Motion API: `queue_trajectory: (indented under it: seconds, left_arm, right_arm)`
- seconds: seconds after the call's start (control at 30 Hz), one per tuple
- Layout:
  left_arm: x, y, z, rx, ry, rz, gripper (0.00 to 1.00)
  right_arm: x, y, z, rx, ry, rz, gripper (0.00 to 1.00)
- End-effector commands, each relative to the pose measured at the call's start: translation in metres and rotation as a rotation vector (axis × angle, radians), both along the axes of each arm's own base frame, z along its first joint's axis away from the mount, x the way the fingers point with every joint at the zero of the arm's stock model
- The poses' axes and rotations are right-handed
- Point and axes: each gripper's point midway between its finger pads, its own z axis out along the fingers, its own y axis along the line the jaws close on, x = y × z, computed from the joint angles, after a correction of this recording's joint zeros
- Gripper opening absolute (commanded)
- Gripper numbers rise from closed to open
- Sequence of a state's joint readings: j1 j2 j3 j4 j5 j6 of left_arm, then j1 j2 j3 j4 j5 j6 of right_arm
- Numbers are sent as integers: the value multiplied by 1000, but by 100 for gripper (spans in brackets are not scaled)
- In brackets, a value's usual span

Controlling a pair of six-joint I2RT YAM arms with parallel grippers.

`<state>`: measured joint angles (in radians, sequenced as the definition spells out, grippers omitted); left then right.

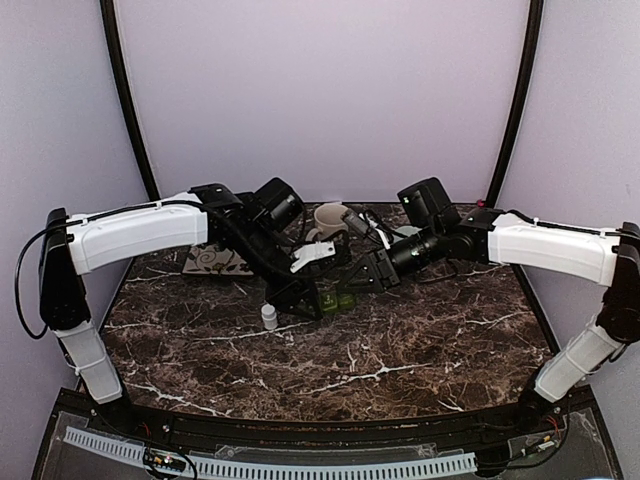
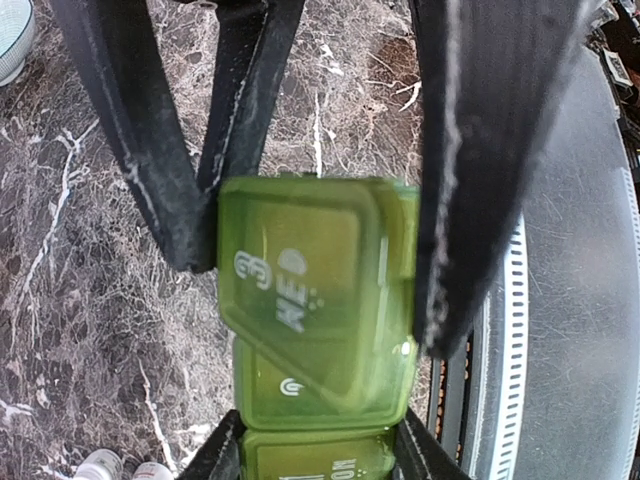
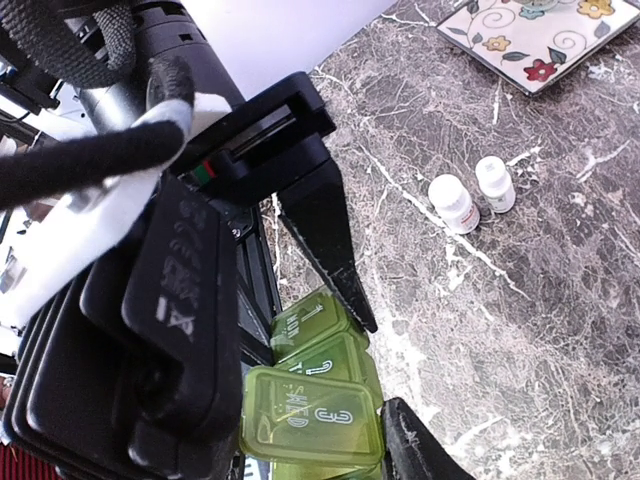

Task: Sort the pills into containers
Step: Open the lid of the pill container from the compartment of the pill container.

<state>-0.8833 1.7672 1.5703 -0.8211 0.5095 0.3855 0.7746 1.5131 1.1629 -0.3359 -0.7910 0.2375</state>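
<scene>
You're at the lid-opening step, I judge. Your left end effector [image 2: 315, 290] clamps the organizer [image 3: 310, 415] mid-surface [image 3: 560, 300]. I cannot tell whether the right end effector [image 3: 380, 365] grips anything. Next calls for prying one lid. The right wrist view shows several lidded compartments; the top view shows only a green sliver.

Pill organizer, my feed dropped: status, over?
Left gripper shut on pill organizer. Right gripper straddling it, grip unclear. Two pill bottles upright, off to the side, nothing blocking.

Pill organizer [image 1: 338, 300] at centre, bottle [image 1: 269, 317] just left, mug [image 1: 328, 220] and plate [image 1: 215, 262] behind.
</scene>
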Motion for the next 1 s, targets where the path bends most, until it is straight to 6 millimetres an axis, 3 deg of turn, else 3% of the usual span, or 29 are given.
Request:
queue_trajectory:
  seconds: [0.0, 0.97]
  left_arm:
    - [13, 2, -1, 2, -70, 46, 17]
    - [18, 7, 6, 3, -156, 55, 17]
  right_arm:
    - [-6, 12, 36, 121, -42, 68, 45]
    - [8, 14, 18, 62, -64, 25, 9]
